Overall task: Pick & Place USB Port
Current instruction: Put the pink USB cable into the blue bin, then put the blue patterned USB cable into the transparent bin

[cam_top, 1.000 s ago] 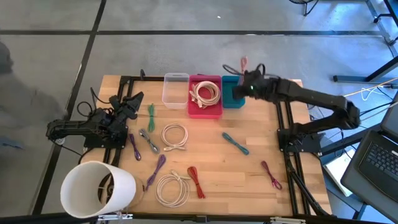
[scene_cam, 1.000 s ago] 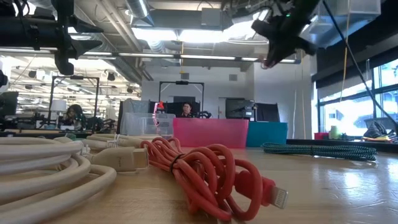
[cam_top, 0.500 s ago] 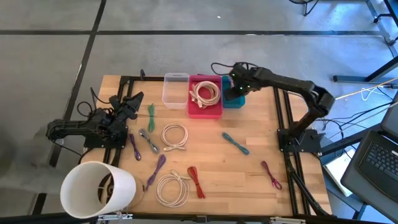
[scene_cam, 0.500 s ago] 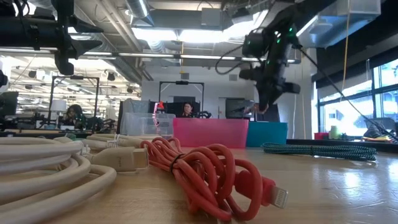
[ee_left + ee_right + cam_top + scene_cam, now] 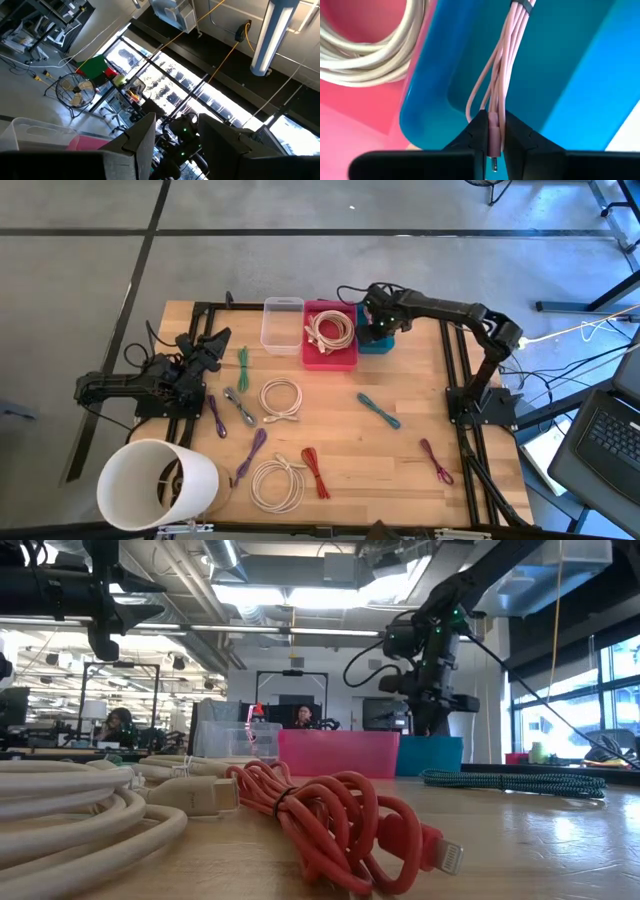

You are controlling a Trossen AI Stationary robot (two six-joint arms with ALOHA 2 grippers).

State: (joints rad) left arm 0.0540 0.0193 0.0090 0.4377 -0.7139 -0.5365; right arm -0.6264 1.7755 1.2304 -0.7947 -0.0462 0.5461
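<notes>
My right gripper (image 5: 492, 142) is shut on a bundled pink cable (image 5: 506, 65) and reaches down into the blue bin (image 5: 372, 343) at the table's far edge. In the low view the right gripper (image 5: 430, 712) stands just above the blue bin (image 5: 430, 755). Beside the blue bin sit a pink bin (image 5: 330, 352) holding a white coil and a clear bin (image 5: 282, 325). My left gripper (image 5: 207, 350) waits open at the table's left side, its fingers (image 5: 145, 137) tilted up toward the room. My right gripper pinches the pink cable between its two fingers at one end of the bundle (image 5: 493, 127), where a small connector tip (image 5: 493, 162) shows between them. The fingers come from above, pointing down, across the bundle. The bundle sticks out sideways from them over the blue bin, its tied part away from them.
Several loose cables lie on the wood: white coils (image 5: 282, 398) (image 5: 277, 483), a red one (image 5: 316, 472), a teal one (image 5: 380, 410), purple ones (image 5: 437, 460) (image 5: 216, 416), a green one (image 5: 243, 365). A white cylinder (image 5: 155, 485) stands at the near left corner.
My right gripper has moved toward the table's left and down, from high above the far edge to the blue bin, tipping to point down. The pink cable stayed in its hold and now sticks out sideways over the bin.
</notes>
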